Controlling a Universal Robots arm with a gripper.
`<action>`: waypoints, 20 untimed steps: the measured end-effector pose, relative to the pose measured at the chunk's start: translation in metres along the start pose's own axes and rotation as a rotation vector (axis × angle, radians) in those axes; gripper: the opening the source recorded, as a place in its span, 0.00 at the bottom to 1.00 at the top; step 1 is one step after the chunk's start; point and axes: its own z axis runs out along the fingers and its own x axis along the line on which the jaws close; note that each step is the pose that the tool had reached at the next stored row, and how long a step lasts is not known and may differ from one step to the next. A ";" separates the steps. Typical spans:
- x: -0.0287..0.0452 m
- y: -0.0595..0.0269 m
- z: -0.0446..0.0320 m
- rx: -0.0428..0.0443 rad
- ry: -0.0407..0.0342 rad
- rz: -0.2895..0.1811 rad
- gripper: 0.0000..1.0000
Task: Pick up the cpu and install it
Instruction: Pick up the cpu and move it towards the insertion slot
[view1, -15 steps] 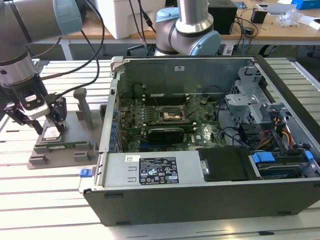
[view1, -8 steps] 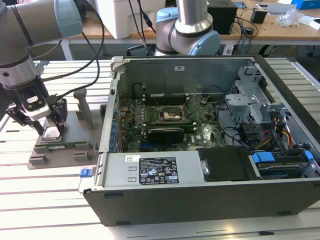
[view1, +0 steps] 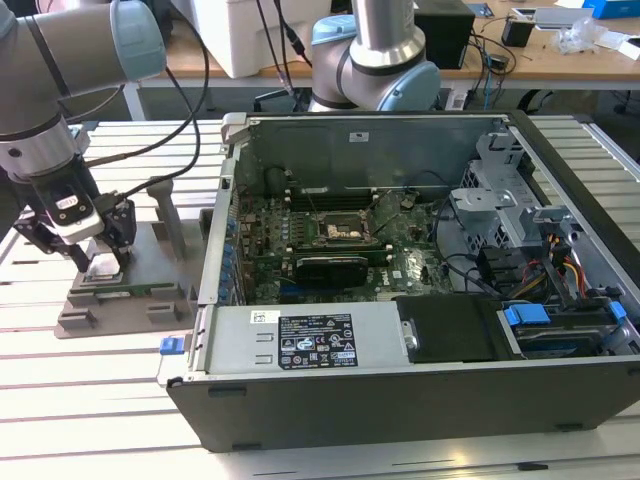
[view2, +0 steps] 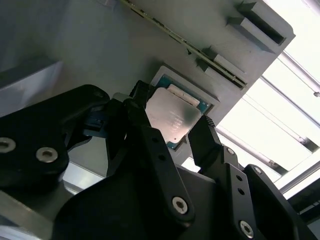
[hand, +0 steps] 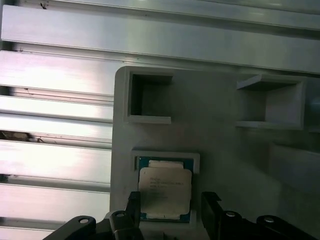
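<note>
The gripper (hand: 171, 207) is hovering spread, its fingers (view2: 150, 125) straddling the cpu (hand: 165, 187), which is lying flat in a recess of the grey holder (hand: 225, 170). A good grasp is probably depending on squeezing opposite edges evenly and keeping the cpu level.

The cpu (hand: 165, 186) shows a silvery matte top with faint dark print and a blue-green rim. Around the cpu, the holder (hand: 220, 150) is plain grey. The gripper (view2: 173, 110) astride the cpu has black jaws with silver screws. Beyond the cpu, the counter (hand: 55, 165) is pale silver, striped with aluminium slats.
</note>
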 end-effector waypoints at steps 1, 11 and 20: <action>0.0000 0.0001 0.0013 0.0000 0.0000 0.000 0.60; 0.0001 0.0001 0.0036 0.0001 0.0000 0.000 0.67; 0.0032 0.0041 0.0096 -0.0145 -0.0013 0.000 0.67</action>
